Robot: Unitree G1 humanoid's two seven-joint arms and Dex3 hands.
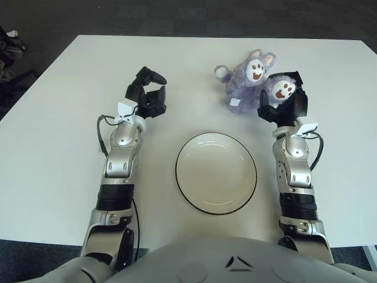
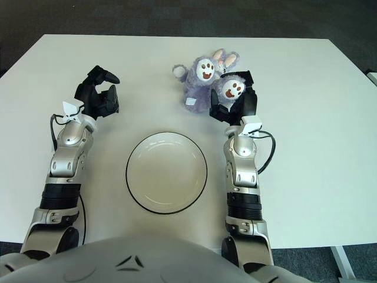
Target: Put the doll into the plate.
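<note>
A fluffy purple doll [image 1: 240, 87] with white paw pads lies on the white table beyond the plate, to the right of centre. My right hand [image 1: 283, 99] is at the doll's near right side; its black fingers [image 1: 263, 111] curl around one of the doll's feet, which sits in the hand. The round white plate [image 1: 216, 173] with a dark rim lies empty in the middle of the table, between my two forearms. My left hand [image 1: 147, 95] shows to the left of the plate, its fingers loosely bent and holding nothing.
The white table [image 1: 59, 118] stretches wide to the left and right of my arms. Dark carpet lies beyond its far edge, and some dark objects [image 1: 9, 44] sit on the floor at the far left.
</note>
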